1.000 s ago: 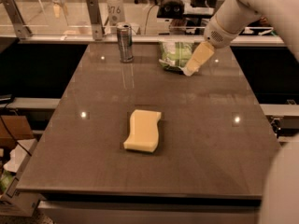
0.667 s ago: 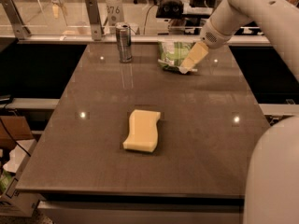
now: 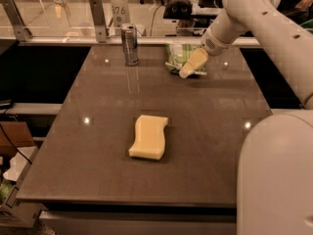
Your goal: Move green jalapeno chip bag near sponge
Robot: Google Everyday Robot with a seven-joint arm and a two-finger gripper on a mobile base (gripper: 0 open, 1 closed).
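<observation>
The green jalapeno chip bag [image 3: 176, 57] lies at the far middle of the dark table, green and white and crinkly. My gripper [image 3: 190, 66] is at the bag's right front side and covers part of it, with the white arm reaching in from the upper right. The sponge [image 3: 149, 137], a pale yellow block with wavy sides, lies flat near the table's middle, well in front of the bag and apart from it.
A silver drink can [image 3: 129, 44] stands upright at the far left of the table [image 3: 98, 146], left of the bag. A glass barrier with metal posts [image 3: 98, 18] runs behind the far edge. The robot's white body [image 3: 279, 175] fills the lower right.
My gripper has moved a little left and down, from the bag's right edge to over its front right part. The bag, sponge and can have not moved.
</observation>
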